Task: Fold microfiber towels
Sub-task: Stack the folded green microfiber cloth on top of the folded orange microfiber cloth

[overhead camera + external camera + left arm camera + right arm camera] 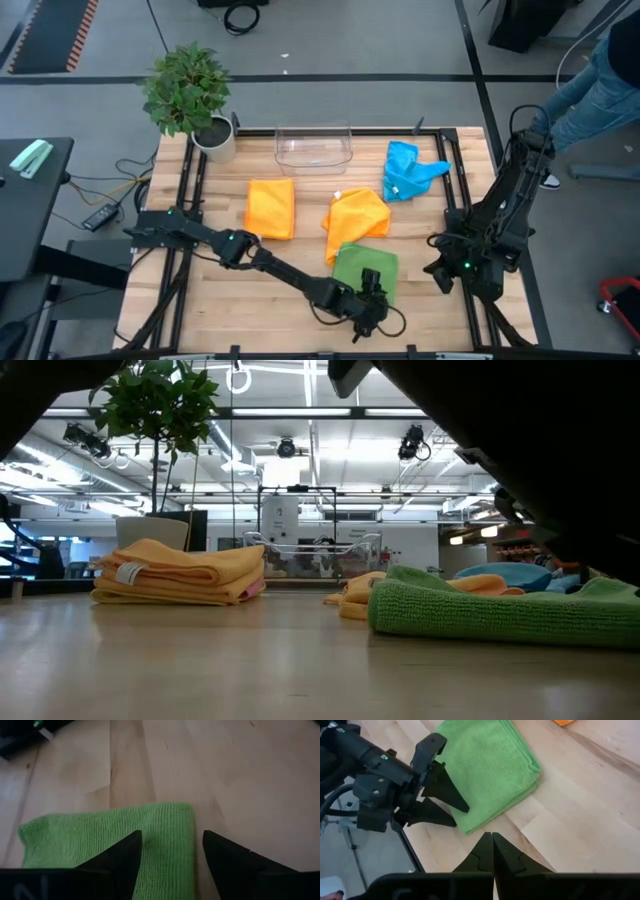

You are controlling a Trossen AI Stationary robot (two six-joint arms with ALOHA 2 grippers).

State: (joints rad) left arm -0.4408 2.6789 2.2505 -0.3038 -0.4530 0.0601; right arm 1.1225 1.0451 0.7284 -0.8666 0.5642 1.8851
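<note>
Standing by the table (300, 300), I'd say the job is part done. At the left, toward the middle, a folded orange towel (270, 208) lies flat and neat, and from table height it looks like a short stack, with what may be a pink edge peeping out underneath, though I can't be sure. The green towel (366, 270) at the near middle is folded into a thick pad too. What seems left: a second orange towel (356, 218) lying rumpled in the centre, just beyond the green one and touching or overlapping its far edge, and a blue towel (408, 170) crumpled at the far right, next to the clear plastic bin (314, 147) at the far edge. I see no yellow towel as such. A potted plant (190, 95) stands at the far left corner. The left gripper (372, 300) is stretched across to the near edge of the green towel; its jaws stand apart with nothing gripped, poised low over the towel's corner, one tip above the cloth and the other past its edge over bare wood. The right gripper (492, 847) hangs at the right side of the table, jaws pressed together and empty, well apart from the green towel. A person stands beyond the far right corner.
</note>
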